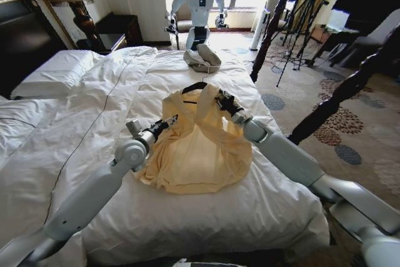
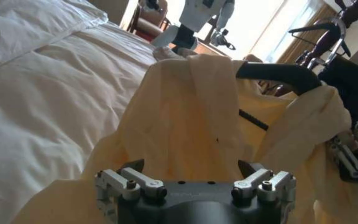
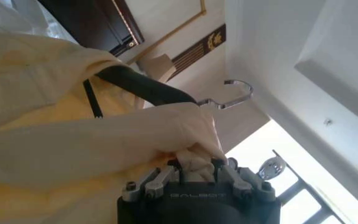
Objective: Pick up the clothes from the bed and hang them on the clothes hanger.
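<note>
White bed (image 1: pixel 187 217) bears clothes (image 1: pixel 200 148), apparently pinched by right gripper (image 1: pixel 222 99).

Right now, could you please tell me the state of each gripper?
Left gripper: open, at the clothes, gripping nothing.
Right gripper: closed on the clothes by the clothes hanger.

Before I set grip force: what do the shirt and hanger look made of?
The shirt looks like thin, smooth woven cloth, pale cream-yellow, draping in soft folds where the right gripper pinches it. The hanger looks like matte black plastic or coated wood, I cannot tell which, with a shiny metal hook.
</note>
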